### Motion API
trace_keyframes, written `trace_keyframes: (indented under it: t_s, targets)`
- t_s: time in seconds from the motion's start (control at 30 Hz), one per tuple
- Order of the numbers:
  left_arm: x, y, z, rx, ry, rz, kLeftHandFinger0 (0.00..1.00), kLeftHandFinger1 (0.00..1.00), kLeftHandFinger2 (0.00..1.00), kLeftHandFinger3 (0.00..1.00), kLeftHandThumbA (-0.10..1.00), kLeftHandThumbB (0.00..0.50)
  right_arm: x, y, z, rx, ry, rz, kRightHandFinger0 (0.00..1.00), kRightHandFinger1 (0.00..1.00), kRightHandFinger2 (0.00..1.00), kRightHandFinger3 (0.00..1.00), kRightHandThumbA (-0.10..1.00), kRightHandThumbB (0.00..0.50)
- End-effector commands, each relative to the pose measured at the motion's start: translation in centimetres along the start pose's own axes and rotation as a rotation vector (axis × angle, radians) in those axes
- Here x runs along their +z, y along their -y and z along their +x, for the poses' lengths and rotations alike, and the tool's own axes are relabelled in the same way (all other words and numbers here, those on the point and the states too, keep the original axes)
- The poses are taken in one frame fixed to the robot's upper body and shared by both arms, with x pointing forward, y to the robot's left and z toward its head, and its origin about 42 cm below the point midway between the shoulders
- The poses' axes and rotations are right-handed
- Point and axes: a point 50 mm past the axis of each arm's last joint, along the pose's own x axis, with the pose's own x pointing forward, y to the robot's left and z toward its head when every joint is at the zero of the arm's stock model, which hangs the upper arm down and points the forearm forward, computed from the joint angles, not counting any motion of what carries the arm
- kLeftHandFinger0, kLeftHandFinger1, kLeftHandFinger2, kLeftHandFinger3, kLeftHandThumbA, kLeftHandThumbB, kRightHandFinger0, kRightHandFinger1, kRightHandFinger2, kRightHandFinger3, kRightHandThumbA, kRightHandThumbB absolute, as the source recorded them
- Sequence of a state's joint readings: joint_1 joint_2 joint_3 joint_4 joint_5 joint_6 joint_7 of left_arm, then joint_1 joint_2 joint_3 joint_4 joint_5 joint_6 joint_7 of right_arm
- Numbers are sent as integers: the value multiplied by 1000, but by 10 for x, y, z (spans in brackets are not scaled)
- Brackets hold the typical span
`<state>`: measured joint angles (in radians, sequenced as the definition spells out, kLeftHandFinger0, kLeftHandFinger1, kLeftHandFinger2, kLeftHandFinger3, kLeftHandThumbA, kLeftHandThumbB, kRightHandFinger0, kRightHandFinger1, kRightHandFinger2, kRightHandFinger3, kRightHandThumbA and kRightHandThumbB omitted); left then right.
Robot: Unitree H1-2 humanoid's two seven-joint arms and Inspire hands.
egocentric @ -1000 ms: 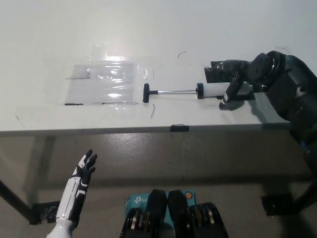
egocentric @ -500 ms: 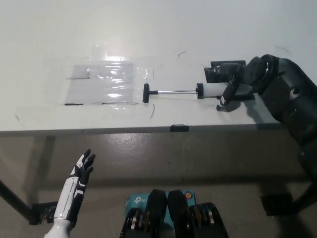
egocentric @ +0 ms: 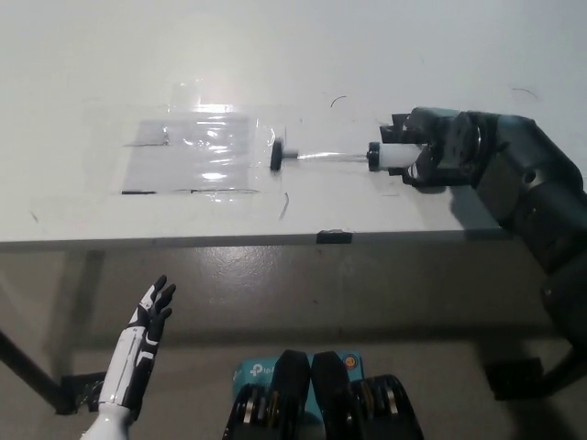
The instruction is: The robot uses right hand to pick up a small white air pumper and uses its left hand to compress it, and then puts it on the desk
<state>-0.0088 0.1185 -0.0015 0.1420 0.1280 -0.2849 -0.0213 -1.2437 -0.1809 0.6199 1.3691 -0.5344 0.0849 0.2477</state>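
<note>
The small white air pumper (egocentric: 390,156) is held just above the white desk (egocentric: 293,55), its metal rod (egocentric: 326,156) drawn out to the left and ending in a black handle (egocentric: 276,154). My black right hand (egocentric: 438,151) is shut on the pumper's white barrel at the right side of the desk. My white left hand (egocentric: 151,316) hangs below the desk's front edge at the lower left, fingers spread, holding nothing.
A clear plastic sheet (egocentric: 193,151) is taped flat on the desk left of the pumper's handle. A small black clip (egocentric: 332,236) sits on the desk's front edge. Floor shows below the desk.
My right hand closed around the pumper's barrel and raised it a little off the desk; the handle has shifted up and slightly right. The left hand has barely moved.
</note>
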Motion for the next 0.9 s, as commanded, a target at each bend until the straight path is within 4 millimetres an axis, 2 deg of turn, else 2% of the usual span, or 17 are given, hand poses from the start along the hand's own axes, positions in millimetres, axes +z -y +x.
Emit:
trace_keyframes:
  t_s: [0.0,0.03,0.07,0.1,0.13,0.2,0.3,0.37,0.4,0.53,0.6,0.63,0.67,0.7,0.77,0.83,0.87]
  targets:
    - [12,-10,6,15,84,23,1000,1000,1000,1000,1000,51,-6,13,-2,-182,22,-50,0,279,598,538,-100,209]
    - [12,-10,6,16,86,24,1000,1000,1000,1000,1000,50,-8,12,-2,-197,33,-45,0,361,713,686,-100,213]
    - [12,-10,6,17,84,17,1000,1000,1000,1000,1000,51,-10,13,-2,-211,48,-31,0,405,766,816,-100,194]
    - [12,-10,6,17,85,18,1000,1000,1000,1000,1000,51,-10,13,-2,-221,57,-25,0,420,787,904,-100,200]
    - [12,-10,6,17,85,19,1000,1000,1000,1000,1000,51,-11,13,-2,-226,62,-21,2,431,798,930,-100,203]
    - [12,-10,6,17,83,18,1000,1000,1000,1000,1000,52,-12,13,-3,-234,69,-11,19,439,794,904,-100,204]
    - [12,-11,7,17,82,21,1000,1000,1000,1000,1000,50,-13,14,-3,-252,78,2,0,376,729,860,-100,206]
    - [12,-11,8,16,84,23,1000,1000,1000,1000,1000,46,-14,14,-3,-269,88,3,0,392,746,879,-100,222]
    - [13,-11,8,17,82,21,1000,1000,1000,1000,1000,46,-15,14,-3,-282,95,1,0,389,753,890,-100,213]
    - [12,-11,8,19,88,19,1000,1000,1000,1000,1000,41,-13,16,-4,-313,125,6,0,305,697,892,-100,201]
    - [13,-11,8,16,88,18,1000,1000,1000,1000,1000,42,-12,18,-6,-341,151,-2,10,395,795,841,-100,187]
    - [13,-12,10,19,91,19,1000,1000,1000,1000,1000,44,-10,22,-7,-366,170,4,9,477,882,832,-100,166]
    - [13,-13,12,19,92,20,1000,1000,1000,1000,1000,46,-9,24,-7,-376,181,9,70,586,957,828,-100,155]
    - [13,-13,11,20,93,25,1000,1000,1000,1000,1000,48,-8,26,-8,-390,198,18,89,633,974,834,-100,134]
    - [13,-12,10,19,92,22,1000,1000,1000,1000,1000,45,-6,29,-9,-401,213,39,118,661,951,836,-100,103]
    - [12,-12,10,20,91,14,1000,1000,1000,1000,1000,47,-5,31,-10,-412,230,41,137,643,930,823,-100,102]
    - [12,-12,10,20,92,13,1000,1000,1000,1000,1000,48,-5,33,-11,-422,242,38,149,627,926,772,-100,111]
